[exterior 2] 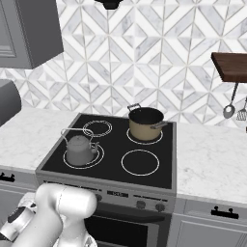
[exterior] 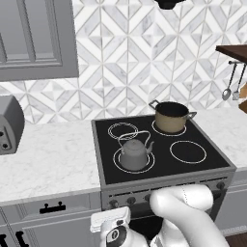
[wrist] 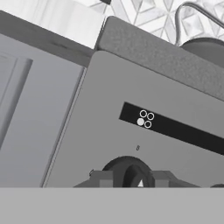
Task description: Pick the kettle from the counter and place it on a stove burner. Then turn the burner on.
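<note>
The dark grey kettle stands upright on the front-left stove burner, the widest ringed circle of the black cooktop. White counter lies on both sides of the stove. My gripper is low at the stove's grey front panel, below the kettle. Its two fingertips press against the sides of a dark round stove knob. Over the panel's top edge in the hand view, the kettle shows at the upper right. My white hand sits under the panel's left end.
A tan two-handled pot occupies the back-right burner. A grey toaster stands on the left counter. Utensils hang under a wooden shelf at the right. More knobs line the panel, beside a black display strip.
</note>
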Controlling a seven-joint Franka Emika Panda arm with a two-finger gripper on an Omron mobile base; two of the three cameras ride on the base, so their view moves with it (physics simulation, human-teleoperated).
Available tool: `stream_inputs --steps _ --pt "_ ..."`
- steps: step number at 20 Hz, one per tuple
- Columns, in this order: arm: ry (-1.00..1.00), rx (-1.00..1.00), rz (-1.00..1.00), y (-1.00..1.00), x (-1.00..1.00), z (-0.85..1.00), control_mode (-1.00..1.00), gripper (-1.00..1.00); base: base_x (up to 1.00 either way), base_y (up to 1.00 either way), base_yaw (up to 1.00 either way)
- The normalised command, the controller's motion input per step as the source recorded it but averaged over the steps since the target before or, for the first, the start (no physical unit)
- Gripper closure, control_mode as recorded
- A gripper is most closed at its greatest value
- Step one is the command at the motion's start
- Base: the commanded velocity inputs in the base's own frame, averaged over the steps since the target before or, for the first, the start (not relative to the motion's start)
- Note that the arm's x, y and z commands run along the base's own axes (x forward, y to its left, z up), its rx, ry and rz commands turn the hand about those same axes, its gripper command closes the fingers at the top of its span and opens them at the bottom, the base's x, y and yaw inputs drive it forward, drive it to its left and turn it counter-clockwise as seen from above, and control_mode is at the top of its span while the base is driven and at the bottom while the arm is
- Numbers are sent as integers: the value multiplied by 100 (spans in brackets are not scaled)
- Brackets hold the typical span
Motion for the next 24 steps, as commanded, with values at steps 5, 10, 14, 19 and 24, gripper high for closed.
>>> stream_inputs --steps 5,10,14,19,24 --pt "4 0 8 0 22 0 -100 100 0 0 0" --pt "13 0 18 0 36 0 -100 100 0 0 0" --pt "14 -10 24 0 34 -1 -100 100 0 0 0" --pt "17 -27 29 0 29 -8 -100 100 0 0 0" --pt "21 -29 29 0 14 0 -100 100 0 0 0"
